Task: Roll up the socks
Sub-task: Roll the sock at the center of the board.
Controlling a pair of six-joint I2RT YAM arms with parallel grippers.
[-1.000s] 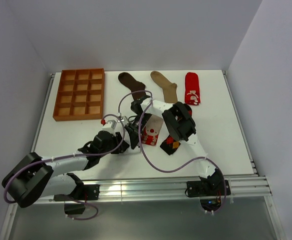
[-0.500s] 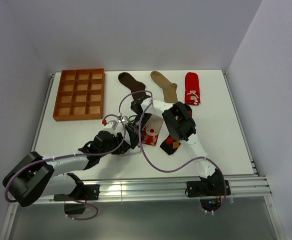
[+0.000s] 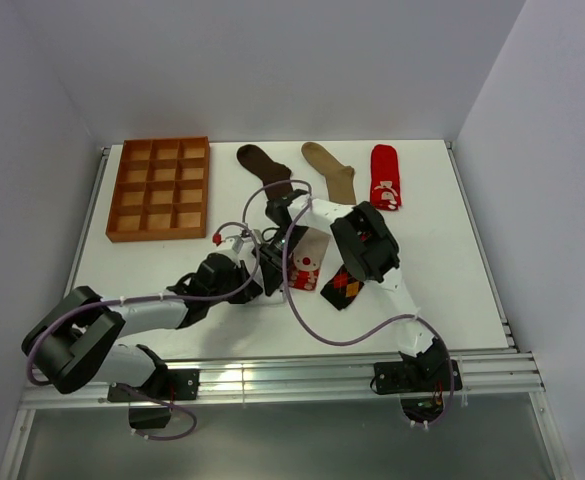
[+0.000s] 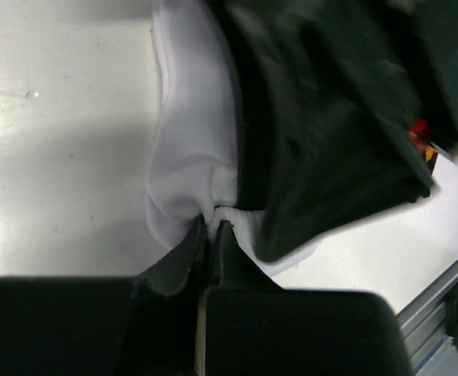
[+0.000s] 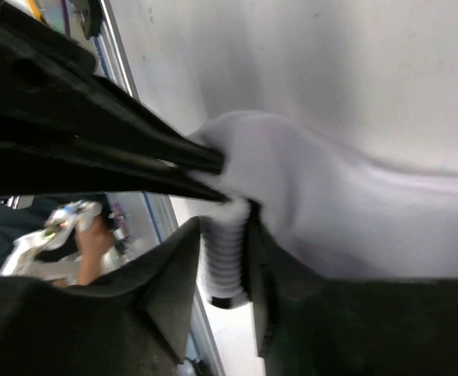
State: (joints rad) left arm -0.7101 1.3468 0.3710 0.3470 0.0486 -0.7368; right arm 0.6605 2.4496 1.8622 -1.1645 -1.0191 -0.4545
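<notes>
From above, I see my left arm (image 3: 162,312) and my right arm (image 3: 364,245) meet in the middle of the tabletop (image 3: 442,280). The white sock (image 4: 185,149) I am working on is hidden under them here. Just to its right lie the beige red-toed sock (image 3: 305,268) and the argyle sock (image 3: 342,288). The other three socks lie far back, well apart. The bare room is on the right.

In the left wrist view, the left fingers (image 4: 183,254) are squeezed tight on a fold of the white sock. The sock runs long-ways, straight away from them. The right arm sits dark over its right side. The metal rail (image 4: 448,305) at the near edge is close by.

In the right wrist view, the right fingers (image 5: 178,290) pinch the sock's ribbed cuff (image 5: 227,258). The left fingers come in from the left and grip the same end, just beside.

I think the roll must go along the sock, away from the rail. The two pairs of fingers have little room between them.
</notes>
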